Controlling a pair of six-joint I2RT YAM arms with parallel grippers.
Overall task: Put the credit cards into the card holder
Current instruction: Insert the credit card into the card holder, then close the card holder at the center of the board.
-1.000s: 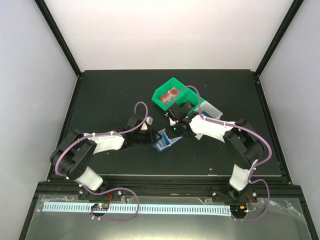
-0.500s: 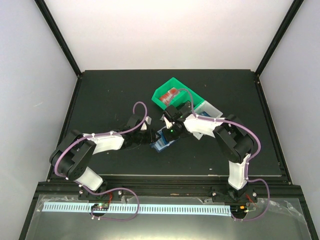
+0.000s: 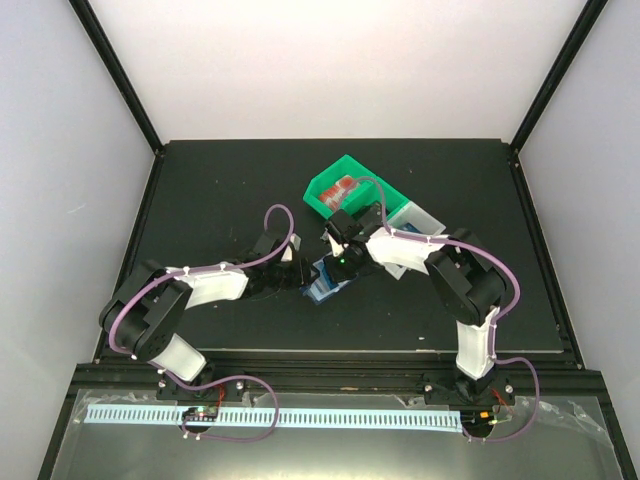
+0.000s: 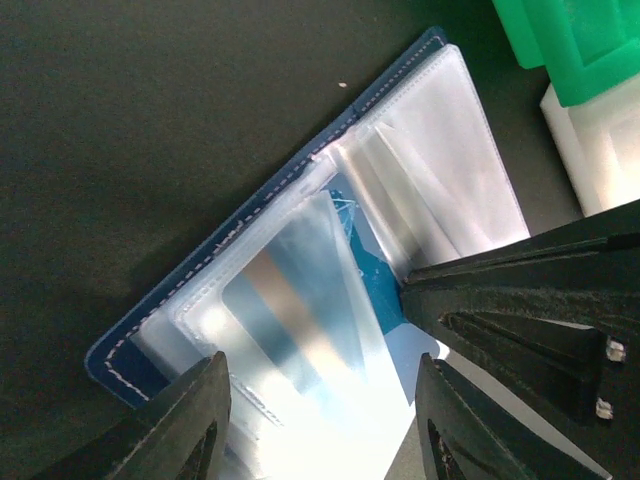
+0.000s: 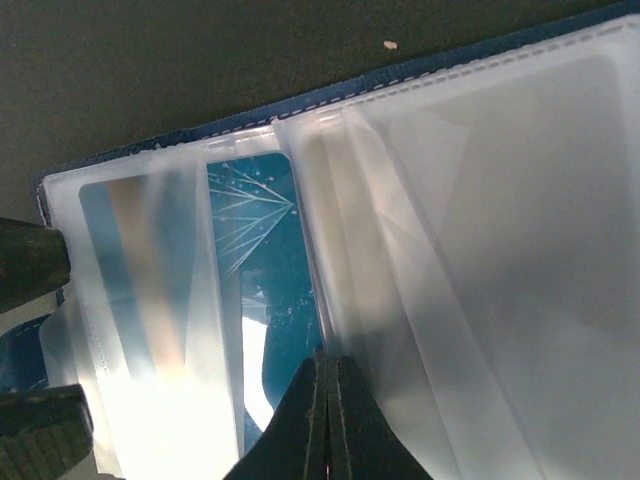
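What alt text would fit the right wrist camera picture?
An open dark blue card holder fills the view, a blue card among its clear sleeves. From below, the right end effector, shut to a thin wedge, points at the card's right edge.

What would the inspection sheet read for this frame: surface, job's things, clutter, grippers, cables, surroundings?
Surface: dark table.
Job's things: card holder lying open; blue card partly under a sleeve; red-and-white cards in the green tray.
Clutter: white tray beside the green one.
Grippers: left gripper open over the holder; right gripper shut at a sleeve edge.
Cables: purple cables loop off both arms.
Surroundings: white walls.
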